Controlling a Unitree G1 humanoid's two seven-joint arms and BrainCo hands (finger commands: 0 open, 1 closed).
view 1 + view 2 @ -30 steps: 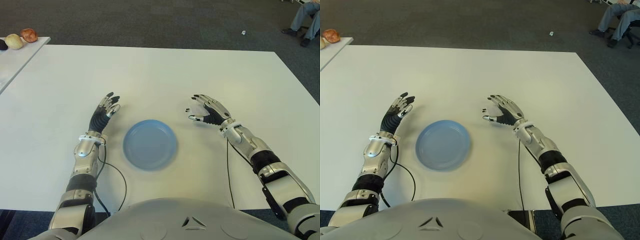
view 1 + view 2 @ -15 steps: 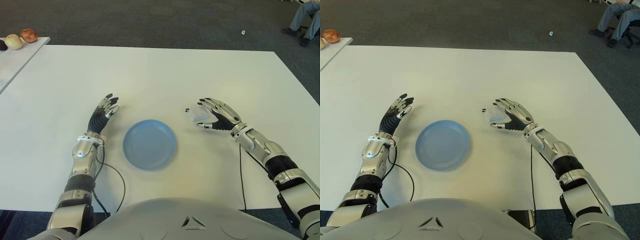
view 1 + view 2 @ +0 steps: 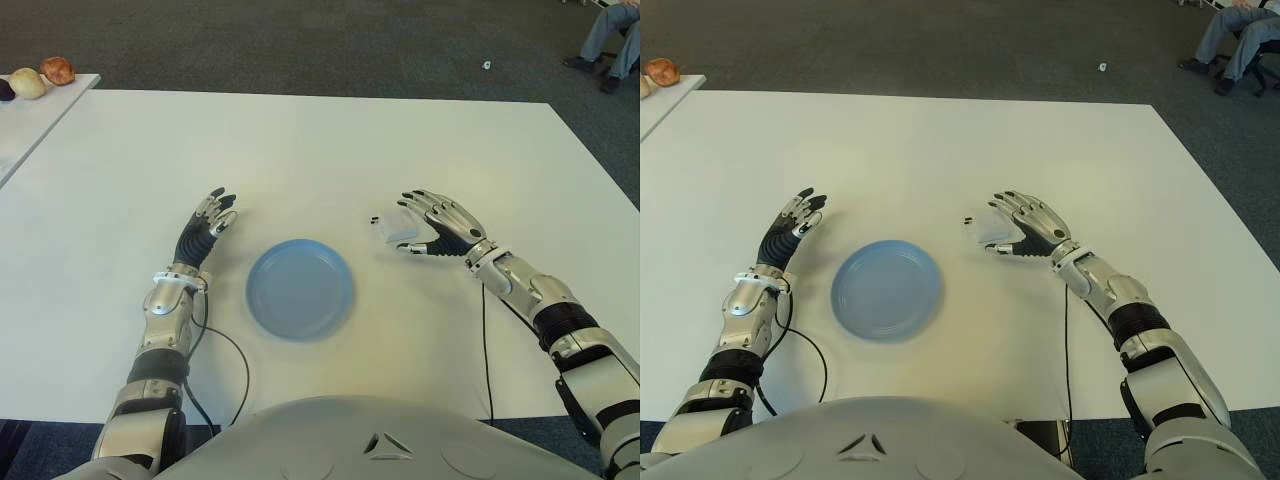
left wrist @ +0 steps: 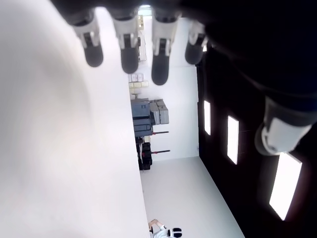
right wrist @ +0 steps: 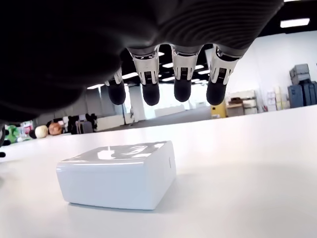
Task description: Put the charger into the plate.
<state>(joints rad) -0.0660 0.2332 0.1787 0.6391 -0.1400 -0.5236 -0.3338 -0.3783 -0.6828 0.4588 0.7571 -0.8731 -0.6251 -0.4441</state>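
**Charger lying loose beside the right hand, not yet grasped**

Charger [image 5: 117,173] is a small white block lying flat on the white table [image 3: 330,140], just to the right of the blue plate [image 3: 300,288] and apart from its rim. Nearest the robot, the plate lies empty between the two arms. The right hand [image 3: 440,225] hovers just right of the charger, its fingers [image 5: 182,84] spread and extended above the block, holding nothing. The left hand [image 3: 207,225] shows left of the plate, fingers straight and relaxed, also empty.

The step in hand looks like the reach before the grasp. To do it well, the right hand should probably lower with thumb and fingers on opposite flat faces, closing squarely so the smooth block does not skid away across the table. A lift clear of the plate's rim would follow.

Farther off, a side table [image 3: 30,115] carries a few small round items [image 3: 58,70], and a person's legs [image 3: 605,35] show at the far right corner.
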